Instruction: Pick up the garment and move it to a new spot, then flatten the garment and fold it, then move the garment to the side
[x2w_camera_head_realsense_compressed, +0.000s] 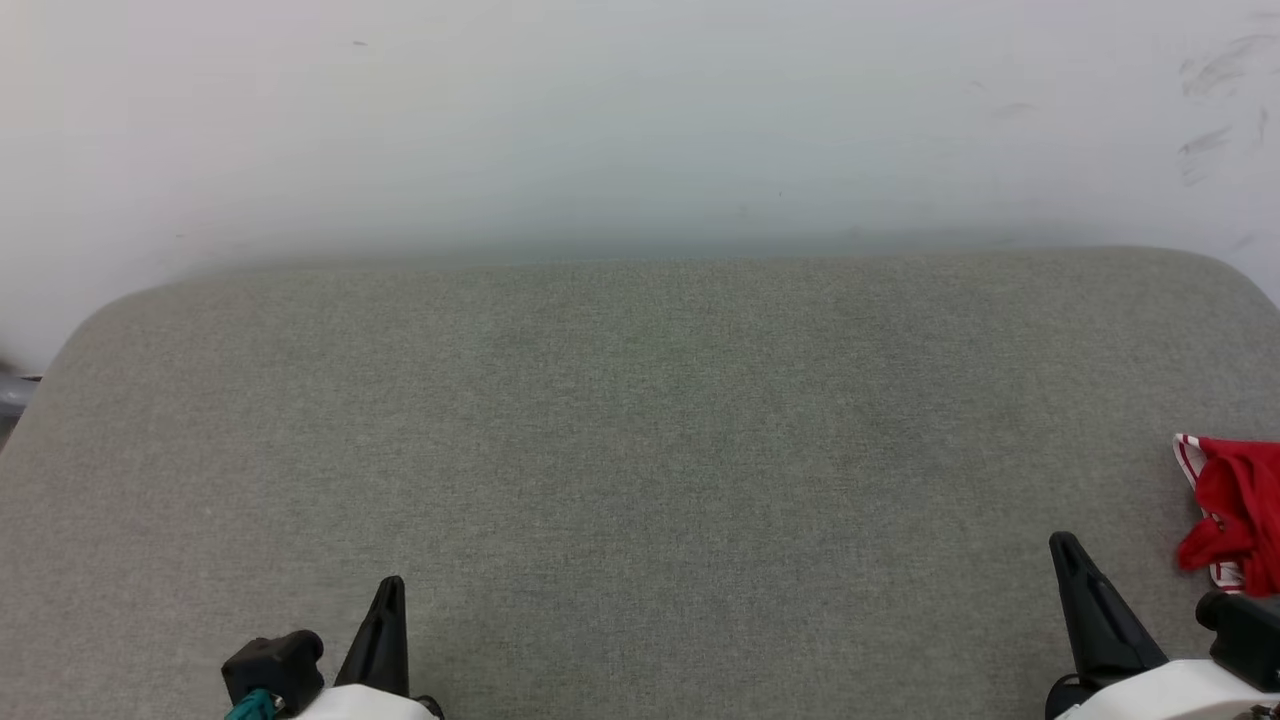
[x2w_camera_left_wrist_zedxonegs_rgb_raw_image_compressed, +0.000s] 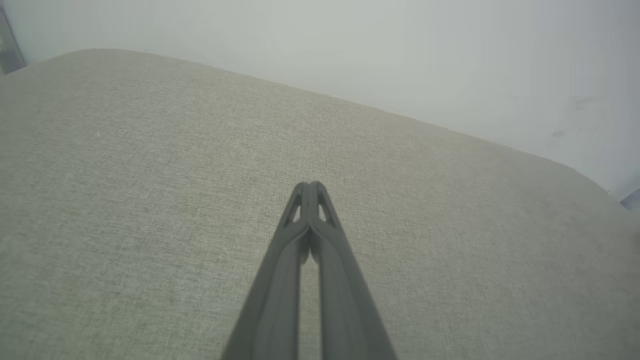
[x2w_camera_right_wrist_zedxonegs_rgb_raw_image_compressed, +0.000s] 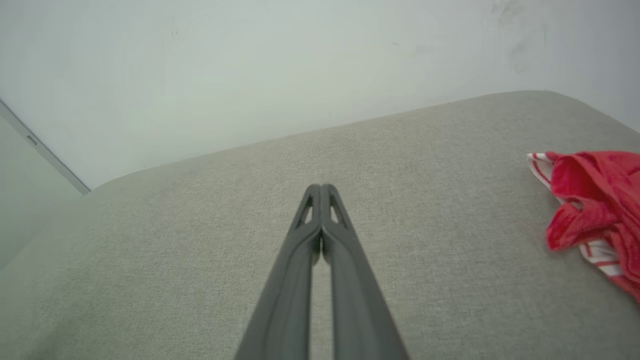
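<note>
The garment (x2w_camera_head_realsense_compressed: 1235, 510) is a crumpled heap of bright red cloth with white striped trim, lying at the far right edge of the grey-green padded surface (x2w_camera_head_realsense_compressed: 640, 450). In the right wrist view the garment (x2w_camera_right_wrist_zedxonegs_rgb_raw_image_compressed: 597, 210) sits off to the right of my fingers, apart from them. My right gripper (x2w_camera_head_realsense_compressed: 1065, 545) is shut with nothing in it, low at the right, just left of the garment. In the right wrist view my right gripper (x2w_camera_right_wrist_zedxonegs_rgb_raw_image_compressed: 320, 187) shows its tips pressed together. My left gripper (x2w_camera_head_realsense_compressed: 392, 585) is shut and empty at the lower left. Its tips meet in the left wrist view, where my left gripper (x2w_camera_left_wrist_zedxonegs_rgb_raw_image_compressed: 310, 185) hangs over bare fabric.
A pale wall (x2w_camera_head_realsense_compressed: 640, 120) rises directly behind the padded surface, with dark scuff marks (x2w_camera_head_realsense_compressed: 1215, 100) at its upper right. The surface has rounded far corners. A grey object (x2w_camera_head_realsense_compressed: 15, 390) pokes in at the left edge.
</note>
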